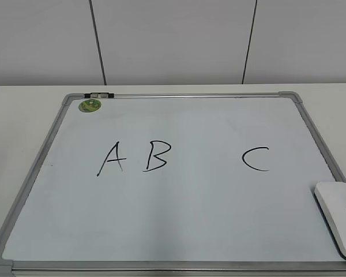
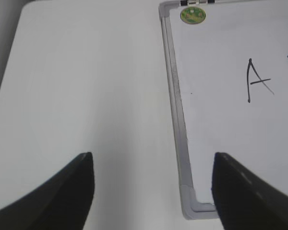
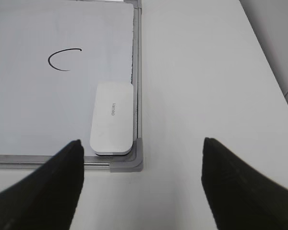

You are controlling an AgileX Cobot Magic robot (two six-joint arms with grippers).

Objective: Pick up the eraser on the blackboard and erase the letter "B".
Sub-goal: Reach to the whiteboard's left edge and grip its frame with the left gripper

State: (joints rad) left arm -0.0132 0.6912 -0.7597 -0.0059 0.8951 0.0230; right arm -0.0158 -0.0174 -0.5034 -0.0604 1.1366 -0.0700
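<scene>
Jaws wide and empty on both the left gripper (image 2: 152,191) and right gripper (image 3: 141,179), the eraser (image 3: 112,119) lies in the blackboard's (image 1: 179,225) near-right corner, well apart from the letter "B" (image 1: 157,156).

The large white dry-erase board with grey metal frame (image 1: 303,118) lies flat on the pale table (image 1: 23,109). On it, left to right, stand the black letter "A" (image 1: 112,158), the black hand-drawn letter "B" (image 1: 157,156) just beside it, and the black letter "C" (image 1: 255,158) well apart. The small round green magnet (image 1: 89,105) sits at the far left corner. The white rounded-rectangular plastic eraser (image 1: 339,216) rests in the near right corner, against the frame.
</scene>
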